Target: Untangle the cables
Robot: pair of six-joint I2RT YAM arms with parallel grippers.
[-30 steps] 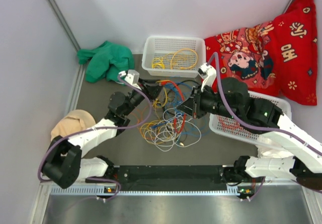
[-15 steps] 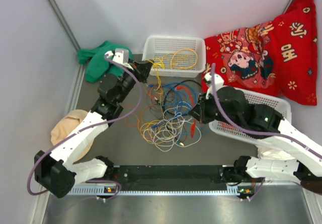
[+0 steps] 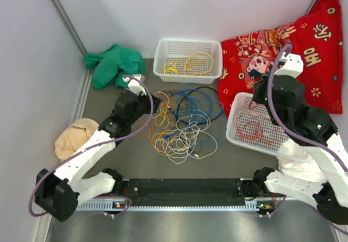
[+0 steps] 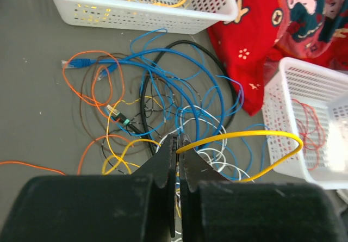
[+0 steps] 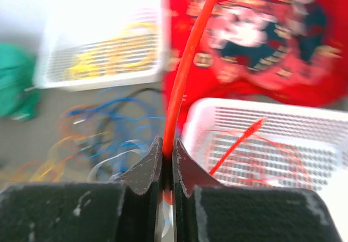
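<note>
The tangle of cables (image 3: 182, 123) lies on the grey mat mid-table: blue, orange, yellow, white and black loops. It also shows in the left wrist view (image 4: 163, 100). My left gripper (image 3: 154, 104) sits at the tangle's left edge, shut on a yellow cable (image 4: 242, 136) that arcs off to the right; its tips (image 4: 177, 142) hang above the pile. My right gripper (image 3: 256, 84) is above the far corner of the right basket, shut (image 5: 167, 144) on a red cable (image 5: 187, 62) that rises straight up from the jaws.
A white basket (image 3: 187, 78) with yellow cables stands at the back. A second white basket (image 3: 237, 134) on the right holds red cables (image 3: 251, 129). A red cushion (image 3: 307, 51) is at back right, a green cloth (image 3: 111, 65) at back left and a beige cloth (image 3: 76, 136) at left.
My right arm swung right and back, carrying the red cable out of the pile to over the right basket. My left gripper went toward the back basket, then came back to the tangle's left edge.
</note>
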